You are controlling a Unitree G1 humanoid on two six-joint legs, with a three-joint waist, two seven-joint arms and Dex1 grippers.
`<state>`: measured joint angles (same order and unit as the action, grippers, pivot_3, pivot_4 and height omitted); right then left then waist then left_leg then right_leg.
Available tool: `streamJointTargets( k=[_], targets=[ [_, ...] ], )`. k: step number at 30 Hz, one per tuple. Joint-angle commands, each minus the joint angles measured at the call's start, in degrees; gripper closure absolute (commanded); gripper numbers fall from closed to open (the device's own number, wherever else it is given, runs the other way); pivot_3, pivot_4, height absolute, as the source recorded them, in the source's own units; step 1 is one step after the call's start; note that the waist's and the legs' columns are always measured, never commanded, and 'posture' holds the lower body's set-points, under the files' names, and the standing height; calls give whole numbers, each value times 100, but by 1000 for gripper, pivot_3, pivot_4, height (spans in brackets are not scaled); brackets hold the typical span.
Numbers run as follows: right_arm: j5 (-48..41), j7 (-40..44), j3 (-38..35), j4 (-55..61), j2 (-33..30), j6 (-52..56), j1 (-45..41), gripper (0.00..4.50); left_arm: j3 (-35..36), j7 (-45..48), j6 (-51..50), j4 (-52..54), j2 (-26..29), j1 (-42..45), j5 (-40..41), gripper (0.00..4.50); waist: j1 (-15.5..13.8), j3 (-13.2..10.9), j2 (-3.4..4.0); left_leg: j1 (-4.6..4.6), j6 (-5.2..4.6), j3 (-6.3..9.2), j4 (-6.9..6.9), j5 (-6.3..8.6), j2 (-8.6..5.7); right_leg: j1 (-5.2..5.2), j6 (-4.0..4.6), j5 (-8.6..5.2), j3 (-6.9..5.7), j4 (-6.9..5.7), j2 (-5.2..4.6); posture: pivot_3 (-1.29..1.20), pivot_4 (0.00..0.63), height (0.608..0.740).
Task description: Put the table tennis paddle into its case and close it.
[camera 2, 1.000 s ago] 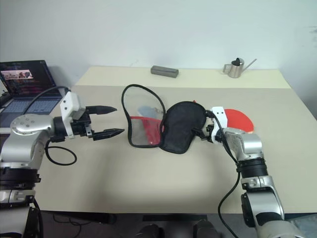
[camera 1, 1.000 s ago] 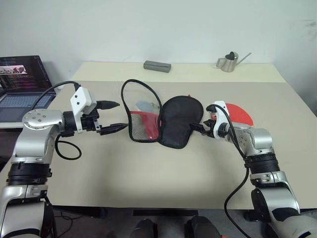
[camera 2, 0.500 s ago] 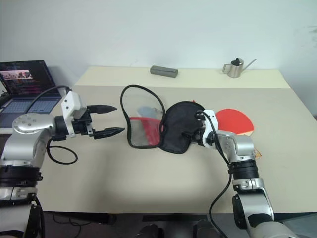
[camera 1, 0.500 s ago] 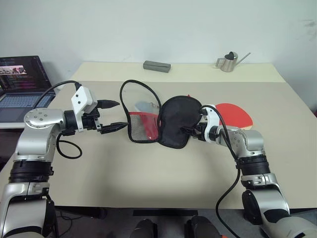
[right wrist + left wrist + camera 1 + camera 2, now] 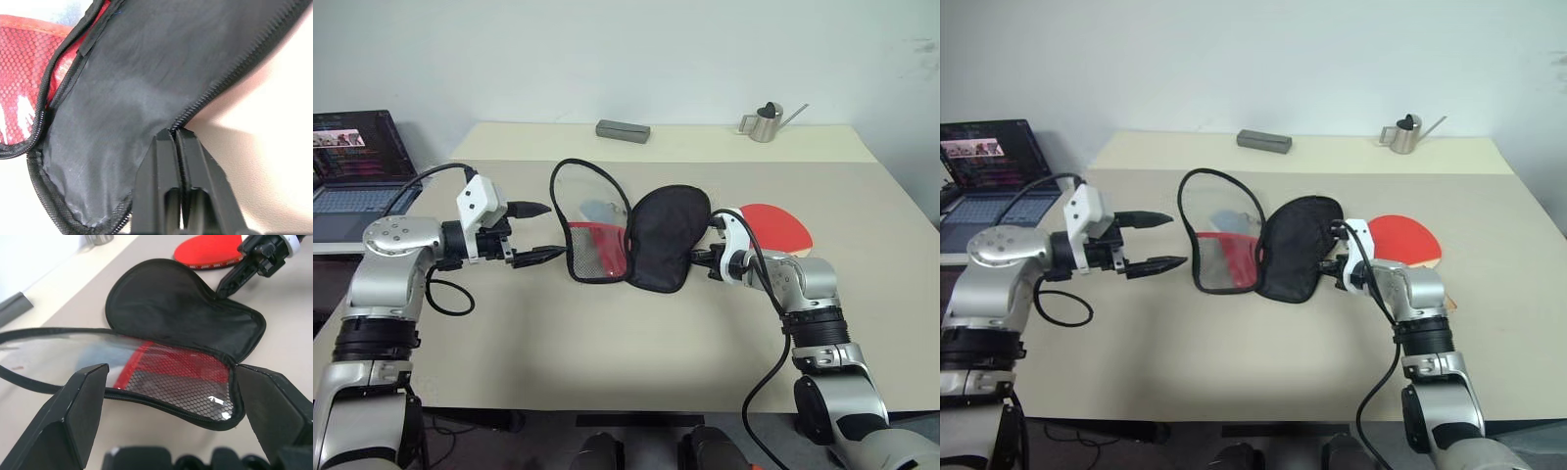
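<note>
- Head pair — high, looking forward and down over the desk (image 5: 607, 343).
- Wrist views sit close to the case (image 5: 186, 318) — all share it.

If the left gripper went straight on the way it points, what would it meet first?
Probably the case: the left gripper aims its open jaws at the red mesh front flap nearest it, with bare table between. Depth is uncertain.

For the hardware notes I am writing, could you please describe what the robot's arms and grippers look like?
Both arms are silver-grey metal segments with black joint rings and a loose black cable along each. The left gripper has a white housing and two tapered black fingers; the right gripper has a white wrist block and black fingers.
</note>
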<state>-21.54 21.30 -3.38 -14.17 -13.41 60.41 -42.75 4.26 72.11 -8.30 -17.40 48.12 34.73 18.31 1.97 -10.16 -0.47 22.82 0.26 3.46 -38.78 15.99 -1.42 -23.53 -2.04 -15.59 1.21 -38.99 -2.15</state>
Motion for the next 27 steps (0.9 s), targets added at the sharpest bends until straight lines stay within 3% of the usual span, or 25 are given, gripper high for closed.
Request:
streamJointTargets(
  k=[1,27],
  targets=[
    [-113,91,-56,251,-53,118,6,4472,29,50,23,285,42,-24,32,0,-1,0,0,0,0,0,0,0,0,0,0,0,0,0,0,0,150,740],
    [20,1081,194,114,-1488,382,65,4472,-230,355,-168,823,-49,-98,39,0,-8,0,0,2,-1,-1,1,0,0,1,0,0,-1,2,0,0,150,740]
  ],
)
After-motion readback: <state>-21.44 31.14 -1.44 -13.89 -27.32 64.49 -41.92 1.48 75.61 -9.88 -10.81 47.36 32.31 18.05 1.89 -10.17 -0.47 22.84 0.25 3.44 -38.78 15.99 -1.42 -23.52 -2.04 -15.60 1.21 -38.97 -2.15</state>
